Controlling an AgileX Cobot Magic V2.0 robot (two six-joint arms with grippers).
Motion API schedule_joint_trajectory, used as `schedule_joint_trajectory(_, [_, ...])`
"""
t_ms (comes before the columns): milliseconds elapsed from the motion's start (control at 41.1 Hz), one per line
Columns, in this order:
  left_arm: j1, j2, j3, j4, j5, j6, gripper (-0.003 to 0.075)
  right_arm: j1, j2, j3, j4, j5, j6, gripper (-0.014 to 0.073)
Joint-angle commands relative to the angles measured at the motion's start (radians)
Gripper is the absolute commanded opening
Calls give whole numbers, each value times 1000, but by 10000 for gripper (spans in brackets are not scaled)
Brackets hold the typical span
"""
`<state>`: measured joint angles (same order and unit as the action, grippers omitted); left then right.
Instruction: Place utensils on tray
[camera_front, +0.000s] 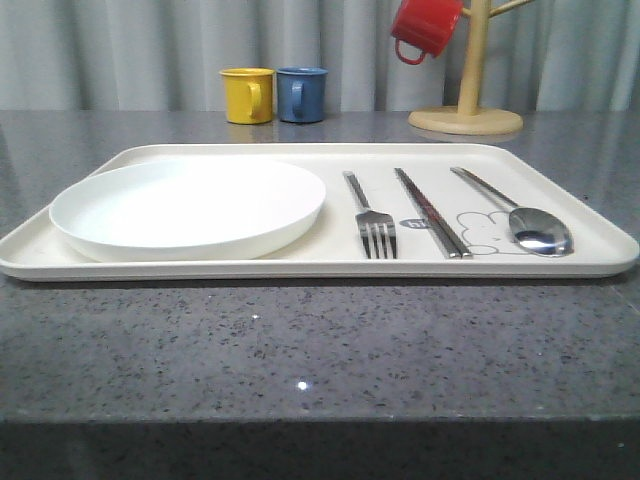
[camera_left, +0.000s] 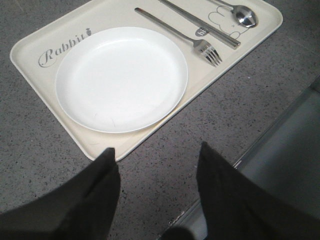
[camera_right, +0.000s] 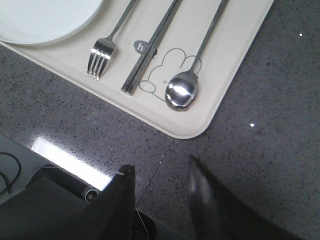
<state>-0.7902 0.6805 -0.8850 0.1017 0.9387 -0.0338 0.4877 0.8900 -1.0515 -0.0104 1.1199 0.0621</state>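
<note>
- Speckled dark grey stone countertop (camera_front: 320, 350) occupies the foreground of the front view and carries all items.
- Large flat cream rectangular tray (camera_front: 300, 268) with rounded corners and low rim lies flat on the countertop; "Rabbit" script and a grey rabbit drawing with a speech bubble are printed on it.
- Round white plate (camera_front: 188, 207) sits on the tray's left half.
- Silver four-tined fork (camera_front: 372, 222) lies just right of the plate, tines toward the camera.
- Pair of straight silver chopsticks (camera_front: 430, 212) lies between fork and spoon, crossing the speech bubble.
- Silver oval-bowled spoon (camera_front: 525, 222) lies furthest right, bowl toward the camera, beside the rabbit drawing.
- Left gripper (camera_left: 157, 165): fingers spread apart, empty, above the countertop off the tray's near edge.
- Right gripper (camera_right: 160, 175): fingers apart, empty, above the countertop near the tray corner by the spoon.
- Yellow mug (camera_front: 247, 95) and blue mug (camera_front: 301, 94) stand together behind the tray.
- Red mug (camera_front: 424, 27) hangs on a wooden mug stand (camera_front: 468, 105).
</note>
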Motion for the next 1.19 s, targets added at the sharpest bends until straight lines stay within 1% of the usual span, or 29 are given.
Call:
schedule_joint_trajectory(0, [-8, 1, -26, 5, -70, -10, 349, -1, -118, 44, -12, -83, -10, 297])
schedule_joint_trajectory(195, [-8, 1, -26, 5, -70, -10, 349, -1, -293, 156, -12, -90, -10, 297])
schedule_joint_trajectory(316, [-8, 1, -26, 7, -70, -8, 349, -1, -357, 198, -12, -102, -10, 297])
schedule_joint_trajectory(414, [-8, 1, -26, 7, -70, 34, 349, -1, -381, 215, -12, -109, -10, 297])
schedule_joint_trajectory(706, [-8, 1, -26, 7, -77, 43, 341, -1, -382, 216, -12, -111, -10, 290])
schedule_joint_trajectory(755, [-8, 1, -26, 7, -76, 43, 311, -1, -382, 216, -12, -111, -10, 265])
schedule_joint_trajectory(779, [-8, 1, -26, 7, -76, 43, 291, -1, -382, 216, -12, -111, -10, 239])
schedule_joint_trajectory(803, [-8, 1, -26, 7, -76, 43, 259, -1, -382, 216, -12, -111, -10, 216])
schedule_joint_trajectory(876, [-8, 1, -26, 7, -76, 43, 142, -1, -382, 216, -12, -113, -10, 105])
schedule_joint_trajectory(998, [-8, 1, -26, 10, -78, 46, -16, -1, -382, 216, -12, -117, -10, -58])
schedule_joint_trajectory(1022, [-8, 1, -26, 11, -78, 46, -17, -1, -382, 216, -12, -119, -10, -76])
schedule_joint_trajectory(1071, [-8, 1, -26, 16, -78, 46, -18, -1, -382, 216, -12, -125, -10, -63])
schedule_joint_trajectory(1168, [-8, 1, -26, 18, -78, 46, -18, -1, -382, 216, -5, -138, -10, -68])
